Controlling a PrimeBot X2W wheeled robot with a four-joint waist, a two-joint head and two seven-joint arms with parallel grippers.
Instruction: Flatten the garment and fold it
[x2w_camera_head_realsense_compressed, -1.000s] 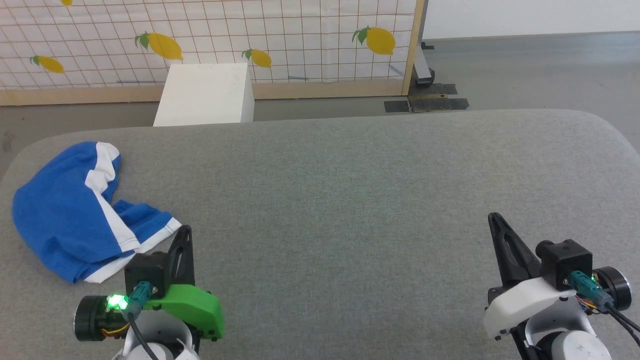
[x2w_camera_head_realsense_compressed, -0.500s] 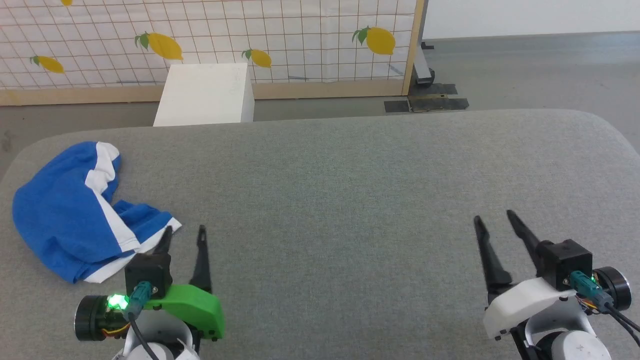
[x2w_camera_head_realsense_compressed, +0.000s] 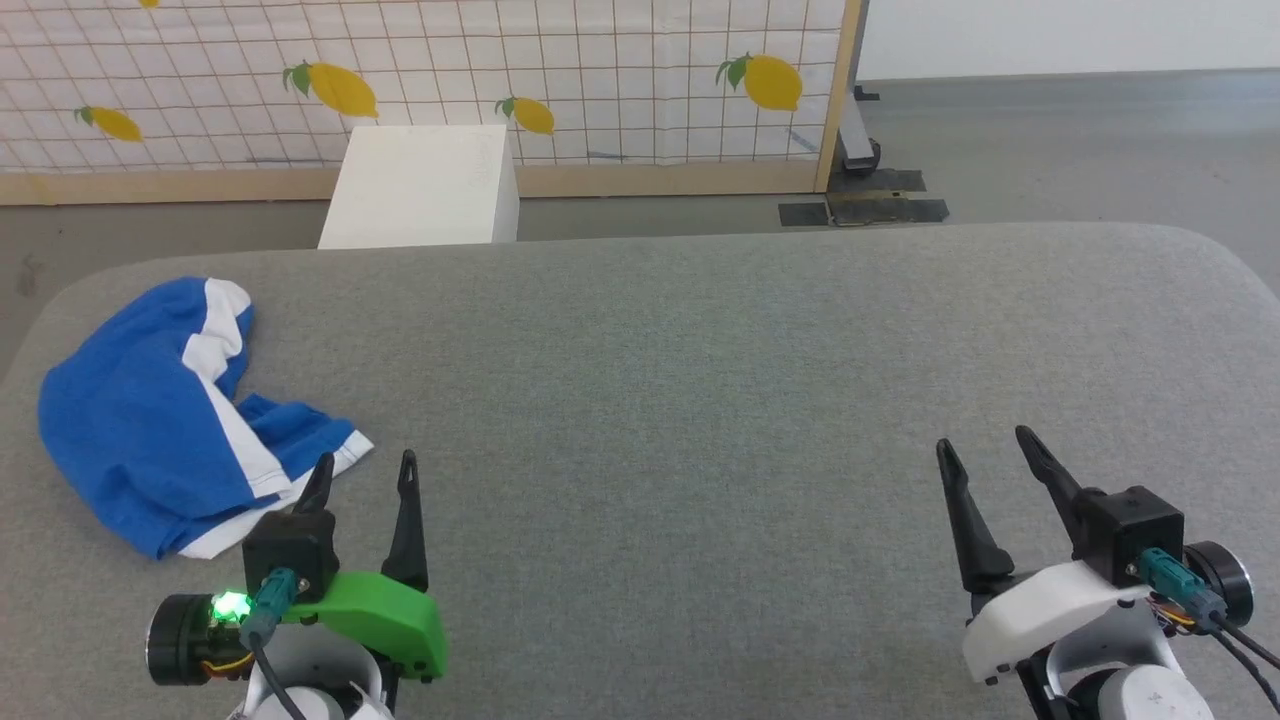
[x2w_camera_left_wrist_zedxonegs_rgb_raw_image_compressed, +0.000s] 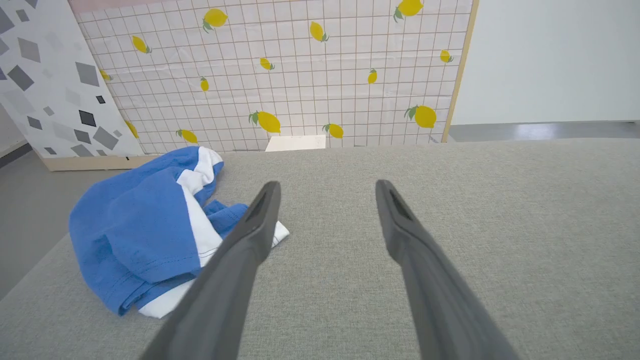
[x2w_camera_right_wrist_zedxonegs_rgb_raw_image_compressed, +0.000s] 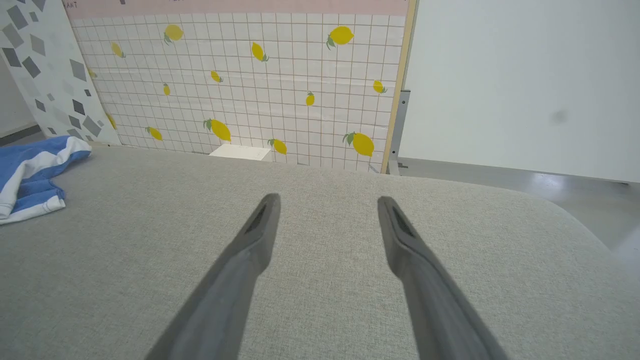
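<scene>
The garment (x2w_camera_head_realsense_compressed: 140, 420), bright blue with white stripes and a white hem, lies crumpled in a heap at the left end of the grey padded surface (x2w_camera_head_realsense_compressed: 700, 380). It also appears at the left of the left wrist view (x2w_camera_left_wrist_zedxonegs_rgb_raw_image_compressed: 140, 235) and at the far left edge of the right wrist view (x2w_camera_right_wrist_zedxonegs_rgb_raw_image_compressed: 30, 175). My left gripper (x2w_camera_head_realsense_compressed: 365, 462) stands open just to the right of the garment's white hem, with nothing between its fingers. My right gripper (x2w_camera_head_realsense_compressed: 985, 440) is open and empty near the front right, far from the garment.
A white box (x2w_camera_head_realsense_compressed: 420, 185) stands on the floor beyond the surface's far edge. Behind it runs a lemon-patterned grid panel (x2w_camera_head_realsense_compressed: 450, 70) in a wooden frame. A dark floor bracket (x2w_camera_head_realsense_compressed: 860, 205) sits at the panel's right end. The surface has rounded corners.
Both grippers have gone from shut to open. The head camera has shifted a little, so the whole picture sits slightly to the right.
</scene>
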